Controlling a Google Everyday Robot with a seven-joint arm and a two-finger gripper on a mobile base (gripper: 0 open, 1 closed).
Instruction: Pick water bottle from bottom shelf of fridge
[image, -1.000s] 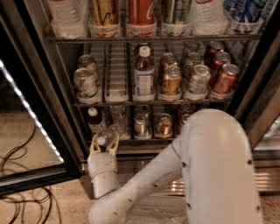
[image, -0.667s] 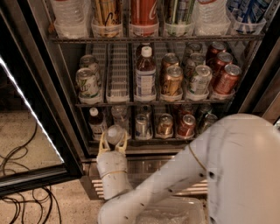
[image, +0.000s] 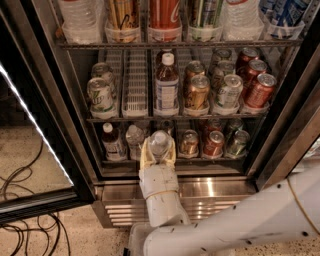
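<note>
The fridge (image: 75, 125) stands open in the camera view. My gripper (image: 158, 151) is at the front of the bottom shelf (image: 220, 159), left of centre. Its two yellowish fingers (image: 145, 152) are closed on either side of the water bottle (image: 159, 142), a small clear bottle with a white cap, which stands upright between them. A second small clear bottle (image: 134, 139) stands just to its left on the same shelf. My white arm (image: 235, 225) runs down to the lower right.
A dark-liquid bottle with white cap (image: 113, 142) stands at the shelf's left. Cans (image: 214, 144) fill the right lanes. The middle rack (image: 165, 116) hangs close above. The glass door (image: 35, 140) is open at left, with cables (image: 25, 225) on the floor. The steel base grille (image: 120, 207) is below.
My gripper has moved right and a little up along the front of the bottom shelf, with the clear bottle between its fingers. The arm has swung lower and to the right.
</note>
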